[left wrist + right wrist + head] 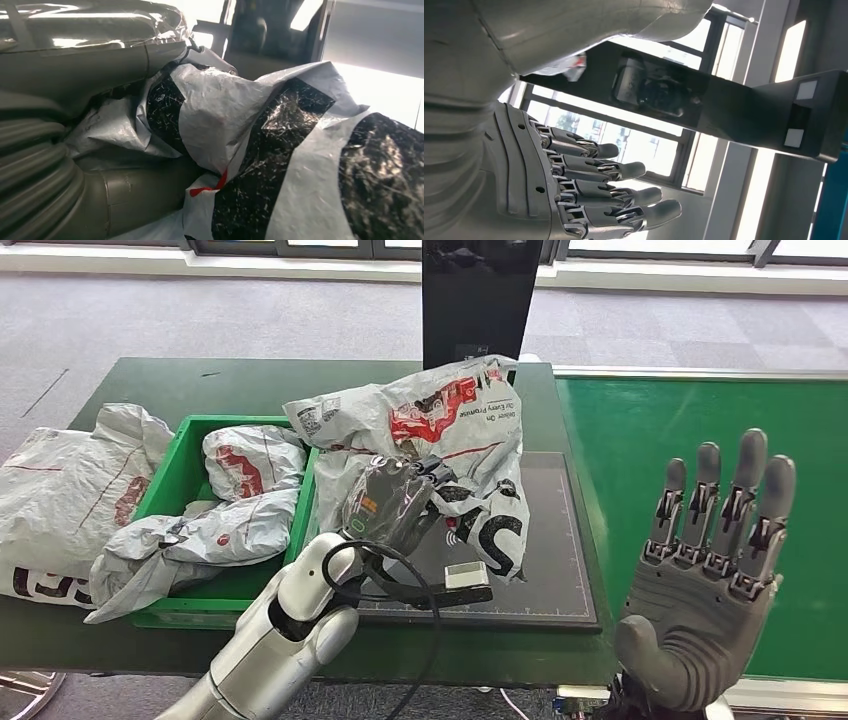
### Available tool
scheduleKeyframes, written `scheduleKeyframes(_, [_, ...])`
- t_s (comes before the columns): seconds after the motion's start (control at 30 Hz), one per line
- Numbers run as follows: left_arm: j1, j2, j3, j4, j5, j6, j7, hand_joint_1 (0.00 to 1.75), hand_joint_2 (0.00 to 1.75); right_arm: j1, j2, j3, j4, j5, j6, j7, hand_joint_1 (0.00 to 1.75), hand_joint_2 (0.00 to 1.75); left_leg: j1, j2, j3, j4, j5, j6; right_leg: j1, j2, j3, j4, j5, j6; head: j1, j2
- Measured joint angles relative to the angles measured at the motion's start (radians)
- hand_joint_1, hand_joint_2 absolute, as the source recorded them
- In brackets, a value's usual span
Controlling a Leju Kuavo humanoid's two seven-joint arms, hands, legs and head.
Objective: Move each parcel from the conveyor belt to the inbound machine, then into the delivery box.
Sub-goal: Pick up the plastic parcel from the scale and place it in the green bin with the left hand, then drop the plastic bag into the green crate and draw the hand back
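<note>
A green conveyor belt runs along the right, beside a dark table. On the table, a black inbound machine sits beneath a crumpled grey parcel, which the left hand grips from below. A green delivery box holds more parcels. The right hand hangs over the belt, fingers spread, holding nothing.
</note>
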Motion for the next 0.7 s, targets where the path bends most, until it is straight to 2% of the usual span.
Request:
scheduleKeyframes(0.2, [0.018, 0.019, 0.007, -0.078, -0.006, 0.002, -0.003, 1.75, 1.75, 0.000, 0.001, 0.000, -0.002, 0.000, -0.003, 0.000, 0.00, 1.75, 0.000, 0.000, 0.000, 0.000, 0.000, 0.000, 0.000, 0.000, 0.000, 0.000, 0.000, 0.000, 0.000, 0.000])
scheduleKeyframes(0.57, [0.025, 0.034, 0.007, -0.112, -0.006, 0.003, -0.003, 1.75, 1.75, 0.000, 0.005, 0.000, -0.003, 0.000, -0.003, 0.000, 0.00, 1.75, 0.000, 0.000, 0.000, 0.000, 0.000, 0.000, 0.000, 0.000, -0.001, 0.000, 0.000, 0.000, 0.000, 0.000])
scheduleKeyframes(0.7, [0.026, 0.043, 0.008, -0.129, -0.060, 0.068, -0.004, 1.75, 1.75, 0.000, 0.005, 0.000, -0.003, 0.001, -0.018, 0.000, 0.00, 1.75, 0.000, 0.000, -0.001, 0.000, 0.000, 0.000, 0.000, 0.000, -0.001, 0.000, 0.000, 0.000, 0.000, 0.000])
